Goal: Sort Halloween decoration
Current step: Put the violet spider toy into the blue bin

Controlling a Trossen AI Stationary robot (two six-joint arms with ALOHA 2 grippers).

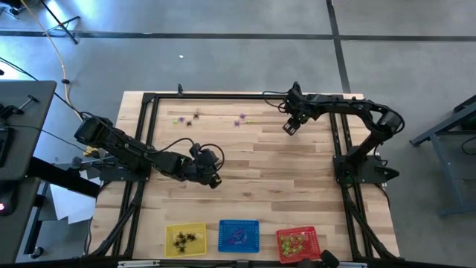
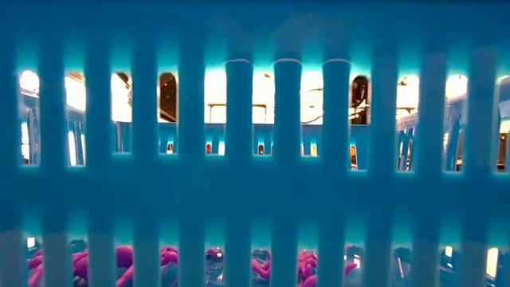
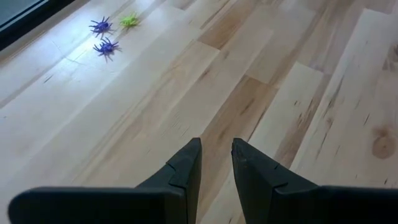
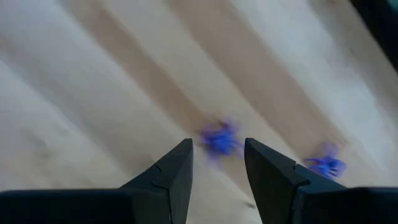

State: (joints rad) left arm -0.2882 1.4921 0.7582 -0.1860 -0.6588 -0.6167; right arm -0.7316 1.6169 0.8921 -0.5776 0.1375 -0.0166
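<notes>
Several tiny spider-like Halloween decorations lie on the wooden table's far part: a purple pair and a few to their left. My right gripper hovers just right of the purple pair, open and pointing down. In its wrist view one purple spider lies on the wood just beyond the gap between the fingertips, and another lies off to the side. My left gripper waits over the table's middle, open with nothing between its fingers. Two purple spiders and a green one show far ahead of it.
Three mesh baskets stand along the near edge: yellow with dark trinkets, blue with purple ones, red with green ones. The blue basket's wall fills the low view. A black frame borders the table.
</notes>
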